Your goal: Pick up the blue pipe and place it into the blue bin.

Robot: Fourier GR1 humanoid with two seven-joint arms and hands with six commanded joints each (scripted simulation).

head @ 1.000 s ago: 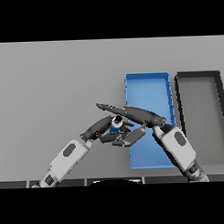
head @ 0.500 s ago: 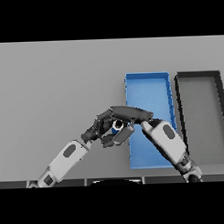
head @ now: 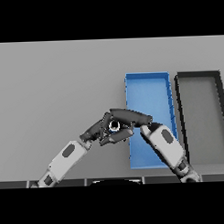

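We see both hands meeting just left of the blue bin (head: 147, 85), over the grey bench (head: 58, 88). The blue pipe (head: 114, 126) shows only as a small ring, dark at the centre with a pale rim, so we seem to be looking down its bore; we judge its long axis to stand roughly upright, though most of its body is hidden by fingers. The left hand (head: 101, 130) comes in from the lower left, and its curled fingers wrap the pipe from below and from the left side. The right hand (head: 130, 116) reaches across from the lower right, its forearm lying over the near part of the bin, and its long fingers stretch leftward over the top of the pipe; they look bent, but whether they press on the pipe or merely cover it we cannot tell. The pipe sits just outside the bin's left wall, near the middle of that wall's length, and whether it rests on the bench or is lifted clear we cannot make out. The relation that matters for the coming move is simple: the bin lies directly to the right of the pipe, close by, so a short carry rightward over the wall should serve. A dark grey bin (head: 200, 110) stands beyond the blue one, further right, and plays no part.
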